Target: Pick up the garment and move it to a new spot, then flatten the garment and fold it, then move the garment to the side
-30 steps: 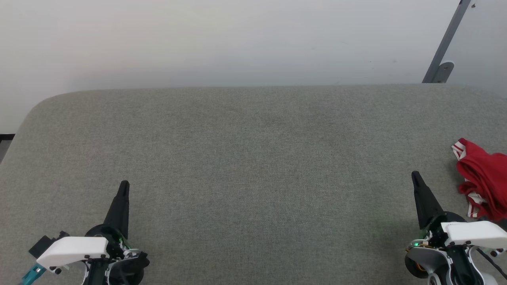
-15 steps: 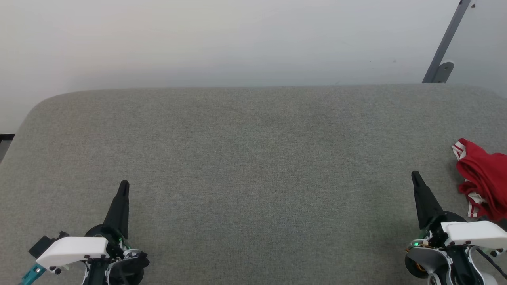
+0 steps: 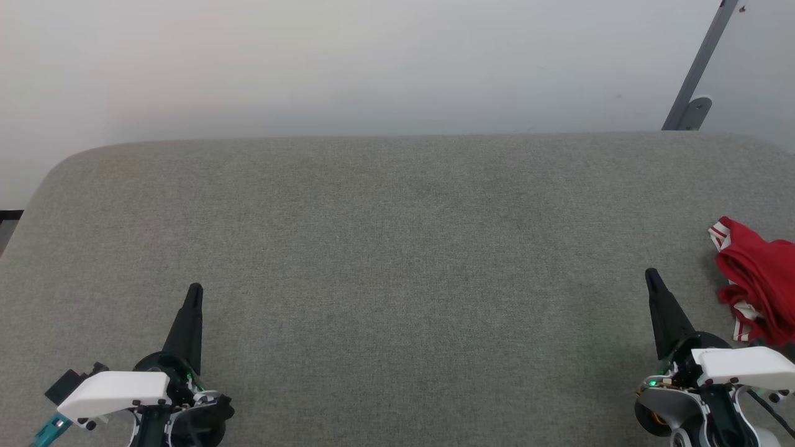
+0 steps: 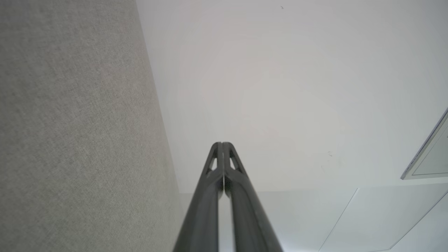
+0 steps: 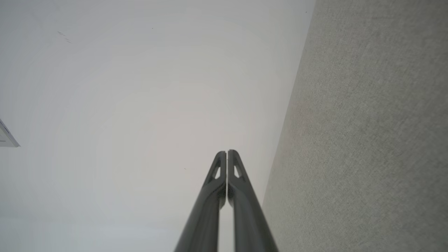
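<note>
Red garment (image 3: 761,282) sits crumpled at the far right edge of the grey fabric-covered counter (image 3: 397,248), partly cut off by the head view's border. Red-and-white striped trim shows at its upper-left corner and along its lower-left side.

Right hand (image 3: 651,274) is just left of the garment, near it but not touching; bare counter shows between the dark finger and the cloth. The garment lies level with the finger, and its lower end runs down to the white wrist cover (image 3: 739,363) (can't tell if they touch there). Right hand is clenched and holds nothing: in the right wrist view both fingers (image 5: 213,196) are pressed together tip to tip, with the counter down that view's right side.

Left hand (image 3: 194,292) is at the counter's lower left, well apart from the garment, with nearly the whole counter between them. It is also clenched and empty: in the left wrist view its fingers (image 4: 238,196) meet at the tips, with the counter on that view's left.

Both hands point toward the white wall (image 3: 372,62). Grey metal strut (image 3: 699,68) slants up the wall at upper right, behind the counter.
</note>
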Available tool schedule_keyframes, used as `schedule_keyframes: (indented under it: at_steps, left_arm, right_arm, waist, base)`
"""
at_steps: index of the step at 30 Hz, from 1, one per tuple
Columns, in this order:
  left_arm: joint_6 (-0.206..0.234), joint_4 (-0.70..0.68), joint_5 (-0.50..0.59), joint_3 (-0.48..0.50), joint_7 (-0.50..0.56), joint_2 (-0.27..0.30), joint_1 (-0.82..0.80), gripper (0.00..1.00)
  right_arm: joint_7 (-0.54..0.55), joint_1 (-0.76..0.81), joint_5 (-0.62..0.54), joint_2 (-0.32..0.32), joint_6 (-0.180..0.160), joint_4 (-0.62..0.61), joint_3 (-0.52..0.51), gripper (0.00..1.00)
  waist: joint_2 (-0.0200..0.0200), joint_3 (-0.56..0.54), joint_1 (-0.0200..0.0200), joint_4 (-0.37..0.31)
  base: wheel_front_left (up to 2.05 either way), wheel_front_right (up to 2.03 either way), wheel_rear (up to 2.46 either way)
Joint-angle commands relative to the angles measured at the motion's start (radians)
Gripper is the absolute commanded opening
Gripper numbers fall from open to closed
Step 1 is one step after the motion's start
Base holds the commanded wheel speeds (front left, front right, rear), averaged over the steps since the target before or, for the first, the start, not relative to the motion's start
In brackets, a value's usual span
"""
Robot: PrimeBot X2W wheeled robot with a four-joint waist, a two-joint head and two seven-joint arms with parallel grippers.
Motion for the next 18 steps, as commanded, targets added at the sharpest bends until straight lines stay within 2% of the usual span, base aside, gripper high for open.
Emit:
schedule_keyframes:
  at_steps: [1, 18]
  left_arm:
    - [0.000, -0.001, 0.003, 0.004, 0.003, -0.003, -0.013, 0.00]
    - [0.000, -0.001, 0.005, 0.005, 0.004, -0.003, -0.014, 0.00]
  right_arm:
    - [0.001, -0.005, 0.004, 0.002, 0.000, 0.001, 0.000, 0.00]
    - [0.001, -0.005, 0.004, 0.002, 0.000, 0.001, 0.000, 0.00]
  waist:
    - [-0.0001, 0.000, 0.0000, 0.000]
    - [-0.0001, 0.000, 0.0000, 0.000]
  base:
    - [0.00, 0.00, 0.00]
    - [0.00, 0.00, 0.00]
